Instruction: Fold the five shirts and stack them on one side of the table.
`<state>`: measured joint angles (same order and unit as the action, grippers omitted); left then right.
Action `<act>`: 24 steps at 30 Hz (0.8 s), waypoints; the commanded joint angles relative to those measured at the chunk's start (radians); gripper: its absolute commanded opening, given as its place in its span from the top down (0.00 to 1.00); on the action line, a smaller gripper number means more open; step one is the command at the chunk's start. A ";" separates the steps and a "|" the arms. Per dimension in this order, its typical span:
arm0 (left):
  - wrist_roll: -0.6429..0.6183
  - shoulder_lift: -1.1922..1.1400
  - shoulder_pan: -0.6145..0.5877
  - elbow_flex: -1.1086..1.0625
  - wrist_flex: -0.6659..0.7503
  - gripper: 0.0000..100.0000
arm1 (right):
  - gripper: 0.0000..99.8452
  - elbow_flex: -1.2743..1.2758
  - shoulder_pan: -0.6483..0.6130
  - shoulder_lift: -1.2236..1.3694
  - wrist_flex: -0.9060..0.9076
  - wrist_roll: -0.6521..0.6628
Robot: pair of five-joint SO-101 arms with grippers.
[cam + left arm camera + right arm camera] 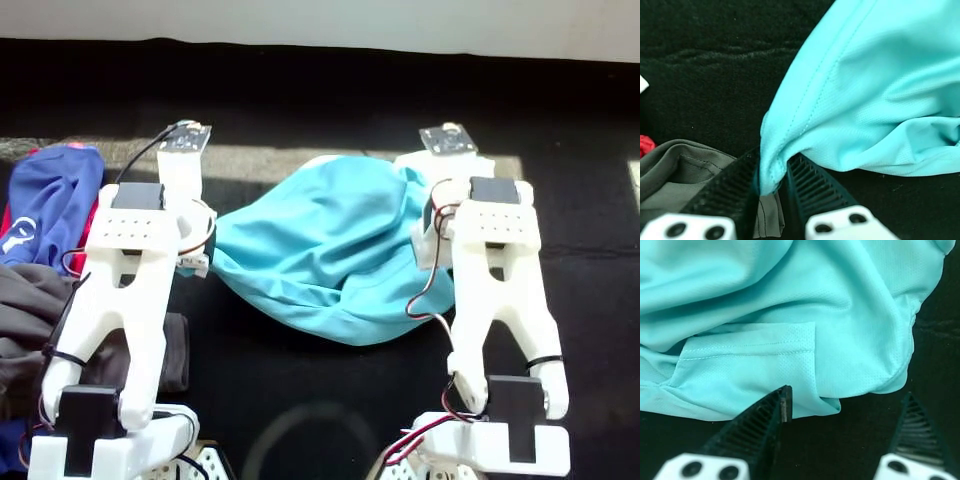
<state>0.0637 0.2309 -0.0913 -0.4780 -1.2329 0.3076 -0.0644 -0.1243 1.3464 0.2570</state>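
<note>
My high camera sits well back on the robot's side and looks steeply down across the dark surface [300,400]. Each wrist camera rides close behind its own jaws, looking along them. All three views share the turquoise shirt [330,250]. The high and left wrist views also share the grey garment [30,300].

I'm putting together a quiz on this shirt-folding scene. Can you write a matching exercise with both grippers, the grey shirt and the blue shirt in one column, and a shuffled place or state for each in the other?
Column one
1. left gripper
2. right gripper
3. grey shirt
4. blue shirt

Column two
A. jaws open, by the hem of the turquoise shirt
B. near end of the side heap
C. jaws shut on a fold of the turquoise shirt
D. far end of the side heap

Pairs: 1-C, 2-A, 3-B, 4-D
</note>
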 commanded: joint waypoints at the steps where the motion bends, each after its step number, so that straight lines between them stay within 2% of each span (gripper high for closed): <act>1: 0.006 0.005 -0.008 0.039 0.015 0.99 | 0.67 -0.025 -0.033 0.019 0.007 -0.009; 8: 0.006 0.005 -0.012 0.038 0.011 0.99 | 0.67 -0.027 -0.097 0.143 -0.170 -0.009; 13: 0.006 0.007 -0.013 0.036 0.008 0.99 | 0.69 -0.025 -0.093 0.225 -0.174 -0.009; 21: 0.006 0.007 -0.013 0.039 0.014 0.99 | 0.98 -0.050 -0.062 0.091 -0.139 -0.012; 24: 0.006 0.007 -0.013 0.039 0.014 0.99 | 0.99 -0.045 -0.019 0.007 -0.061 -0.009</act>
<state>0.0637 0.2309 -0.0913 -0.4780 -1.2329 0.3076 -0.1289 -0.0031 1.2175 0.2570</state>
